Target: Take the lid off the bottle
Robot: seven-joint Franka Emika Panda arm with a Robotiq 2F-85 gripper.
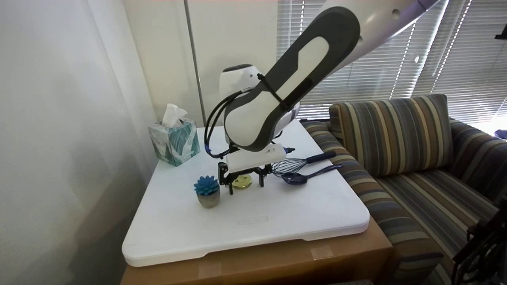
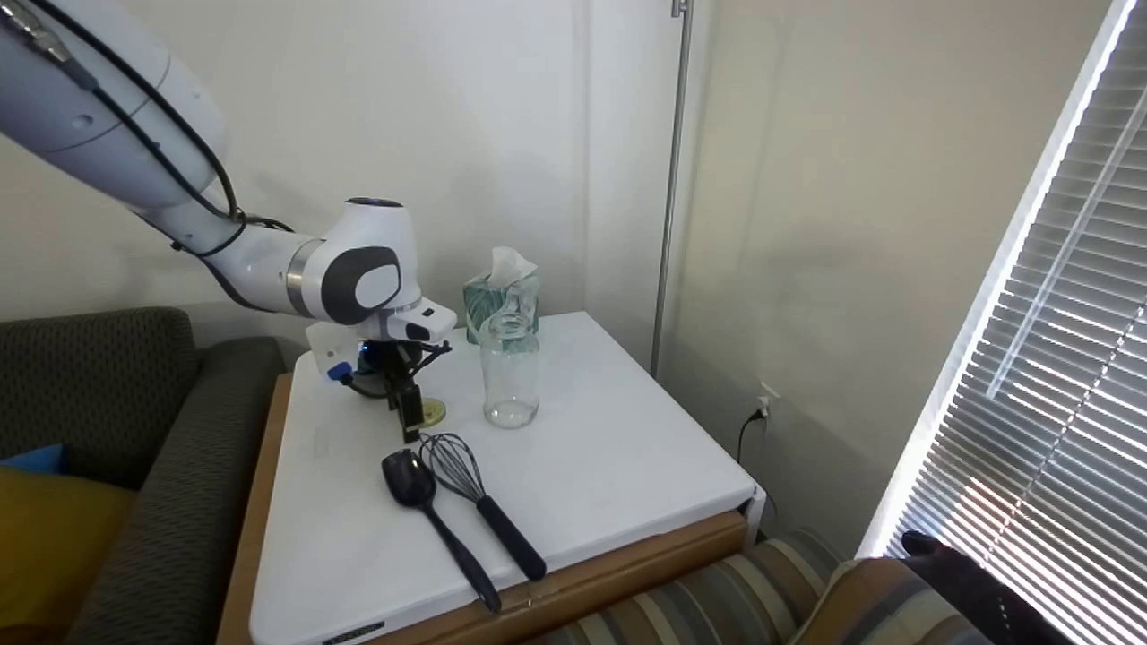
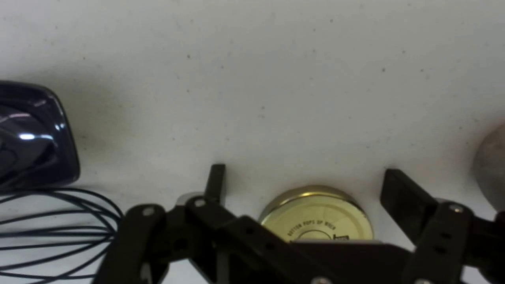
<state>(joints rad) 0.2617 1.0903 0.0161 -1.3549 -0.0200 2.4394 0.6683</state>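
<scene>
The lid is a flat round yellow-gold disc lying on the white table, apart from the bottle. It shows in both exterior views and in the wrist view, where the gripper body hides its lower part. The clear glass bottle stands upright with its mouth uncovered in an exterior view. It is out of sight in the wrist view and appears hidden behind the arm in the other exterior view. My gripper is open and low over the table. In the wrist view, its fingers stand on either side of the lid, with gaps.
A potted blue succulent stands close beside one finger. A whisk and a dark spoon lie on the other side. A teal tissue box stands by the wall. The white table borders a striped couch.
</scene>
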